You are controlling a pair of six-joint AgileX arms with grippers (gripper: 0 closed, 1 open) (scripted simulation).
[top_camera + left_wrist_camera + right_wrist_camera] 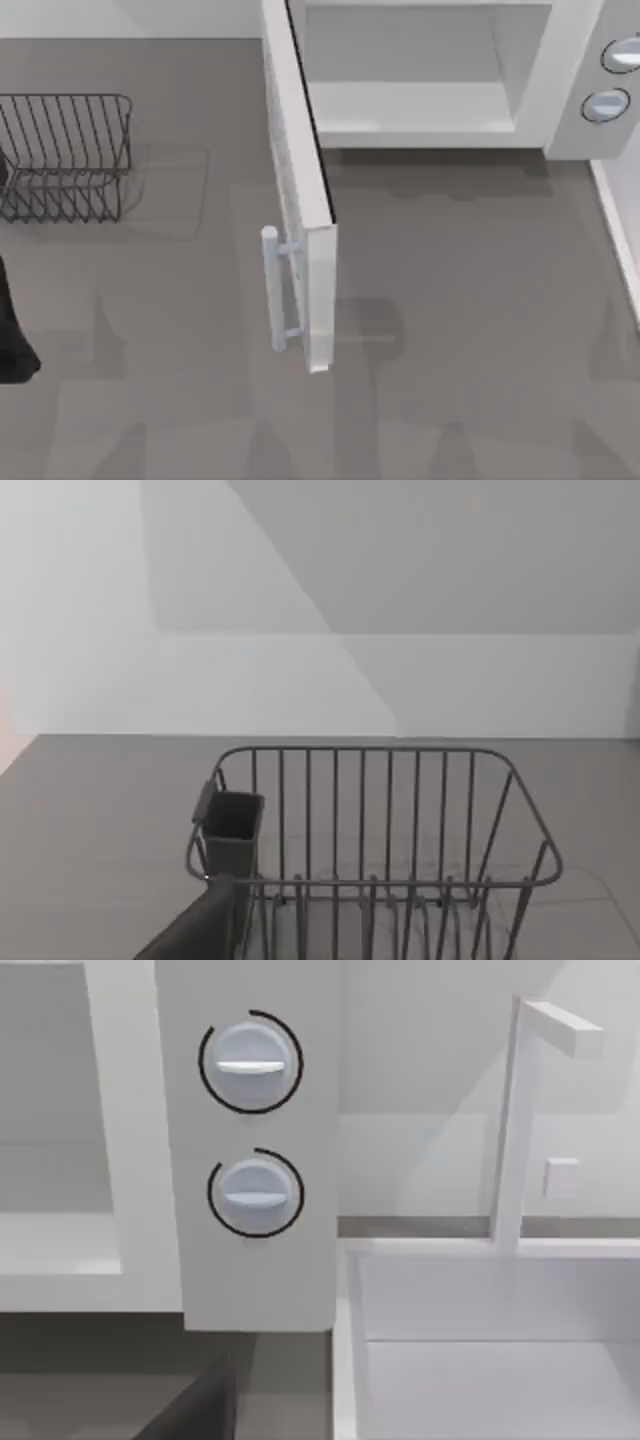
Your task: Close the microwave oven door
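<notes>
A: Start from the top view. What is the setting?

B: A flat matte grey table [470,300] with faint darker patches, meeting a pale wall along the upper left of the frame. The microwave oven [440,75], a smooth white box, sits at the upper centre and right, its pale cavity open toward the lower edge. Two round grey-blue knobs [608,103] are on its panel at the upper right.

A: And the door?

B: The microwave oven door [300,190] stands wide open. It is a flat white panel seen nearly edge-on; its long axis runs from the top centre down to mid-frame, roughly square to the oven's front. Its pale vertical bar handle [272,290] is on the face turned toward the left, near the free end. A dark wire rack [65,155] of thin bars stands at the left, well apart. A dark bit of the left arm [12,330] is at the left edge.

A: The left wrist view?

B: The wire rack [380,830] in the lower centre, with a small dark cup [232,830] clipped at its end, on grey table before plain white walls. The left gripper's state I cannot tell.

A: The right wrist view?

B: The oven's knob panel [250,1125], upper centre, with both knobs' bars horizontal, and a white sink-like basin [500,1340] at the lower right. The right gripper's state I cannot tell either.
</notes>
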